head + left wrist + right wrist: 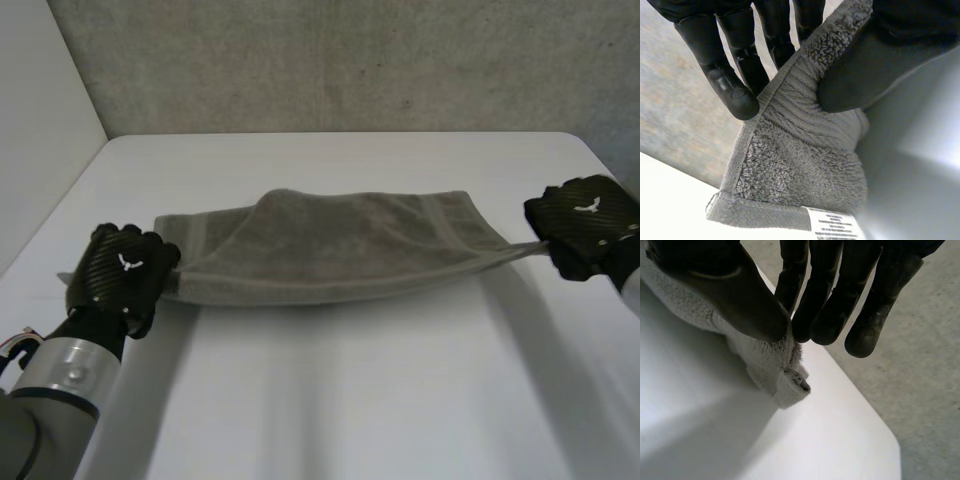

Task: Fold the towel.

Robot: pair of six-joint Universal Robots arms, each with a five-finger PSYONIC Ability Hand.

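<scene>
Head view: the towel (330,245) hangs stretched btw my left hand (122,275) and right hand (585,225), one at each end, its far edge apparently on the table (350,400). Left wrist: thumb and fingers (735,95) pinch the towel's hem, near its label (835,226). Right wrist: same pinch at the towel's other corner. 1st fold looks begun, not laid down (my guess); the rest remains.

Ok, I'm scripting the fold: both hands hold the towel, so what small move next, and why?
Probably move both hands forward together, laying the held edge over the far one. The left hand and right hand each pinch a corner of the towel, stretched between them, near edge off the table.
</scene>
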